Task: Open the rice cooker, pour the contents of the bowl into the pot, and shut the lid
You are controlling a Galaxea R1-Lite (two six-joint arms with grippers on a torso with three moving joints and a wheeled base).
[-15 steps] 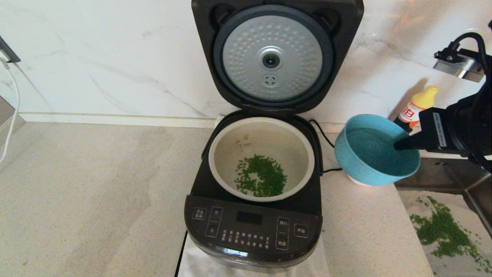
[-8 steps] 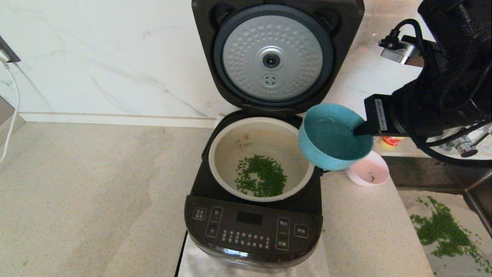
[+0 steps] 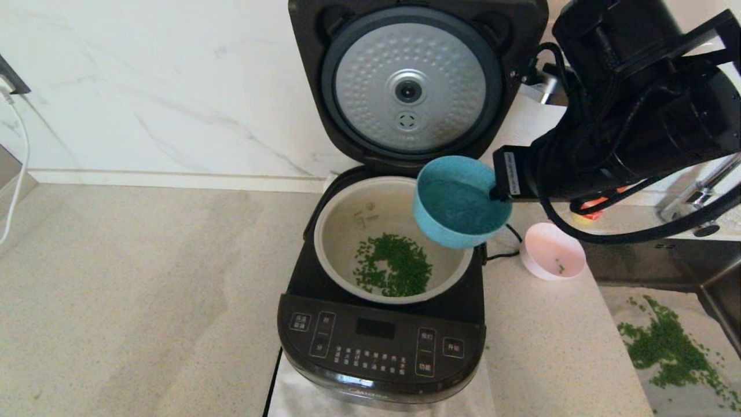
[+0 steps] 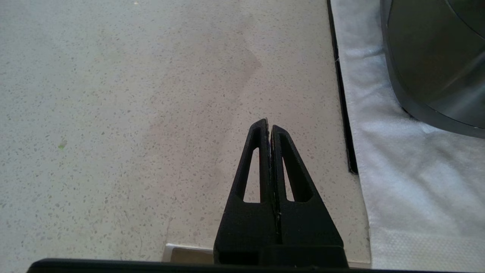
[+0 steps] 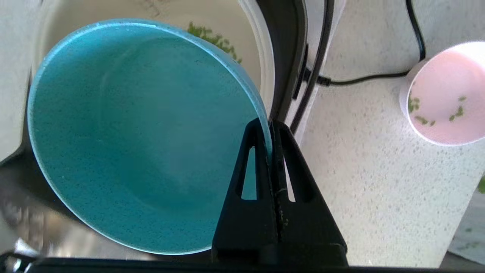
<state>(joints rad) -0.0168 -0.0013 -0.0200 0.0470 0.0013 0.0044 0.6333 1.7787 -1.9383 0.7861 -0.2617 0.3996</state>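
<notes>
Your right tool [image 5: 269, 127] is pinching the blue bowl's [image 3: 460, 202] rim, tilting it over the pot [image 3: 347, 214] where green bits [image 3: 393, 265] are lying; the pink bowl [image 3: 553, 252] is sitting beside. Your left tool [image 4: 269, 127] is hovering closed over the desk [image 4: 113, 113].

Right arm: reaching in from the right, forearm angled down toward the middle.
Right gripper [image 5: 269, 127]: fingers pinched tight on the rim of a blue bowl [image 3: 460, 202], holding it tilted in the air.
Left gripper [image 4: 269, 127]: fingers pressed together, nothing between them, hovering low.
</notes>
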